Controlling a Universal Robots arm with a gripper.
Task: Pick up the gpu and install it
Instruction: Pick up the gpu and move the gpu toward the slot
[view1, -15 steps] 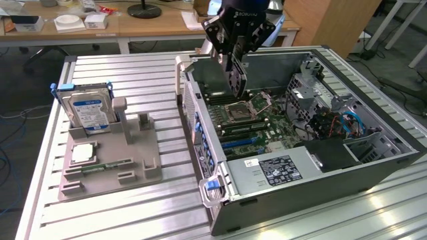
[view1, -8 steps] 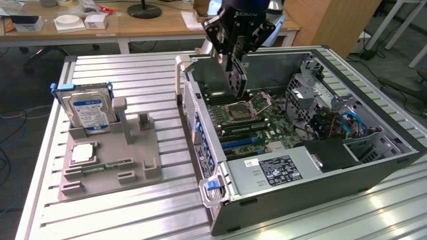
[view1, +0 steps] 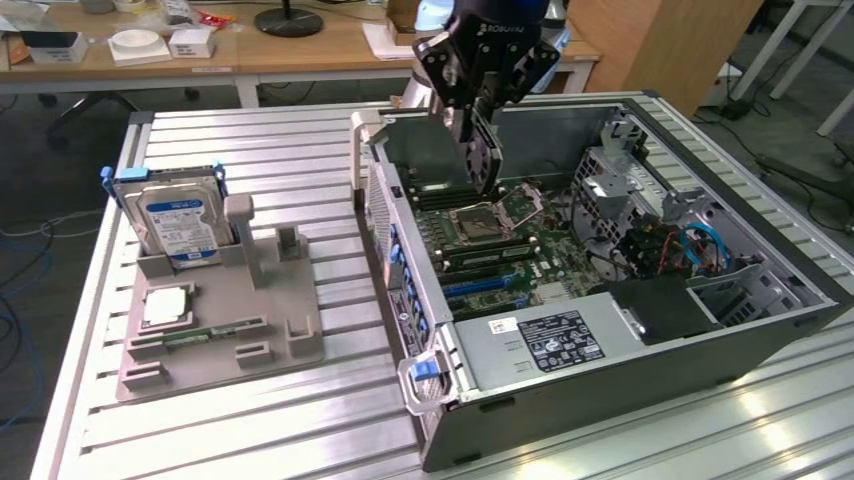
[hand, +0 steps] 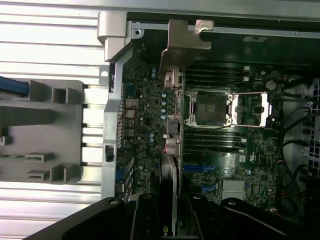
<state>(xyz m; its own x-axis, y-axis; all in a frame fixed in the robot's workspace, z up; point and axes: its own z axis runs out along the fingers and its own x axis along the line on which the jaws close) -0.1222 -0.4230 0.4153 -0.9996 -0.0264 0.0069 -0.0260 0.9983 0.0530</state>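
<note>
One gripper (view1: 477, 112), at the upper centre of the exterior view, is clenched on the gpu (view1: 478, 160). The card hangs on edge below it, over the open computer case (view1: 601, 385). The card's lower end is well above the motherboard (view1: 534, 255); it does not touch the board. In the wrist view the gripper (hand: 170, 202) pinches the gpu (hand: 168, 172), seen edge-on, beside the socket (hand: 210, 107). At the left of the exterior view, well apart from the case, a grey holder (view1: 254, 300) carries an upright hard drive (view1: 180, 225). A flat memory stick (view1: 200, 333) also lies in it. All of this rests on a slatted metal table (view1: 267, 430).
</note>
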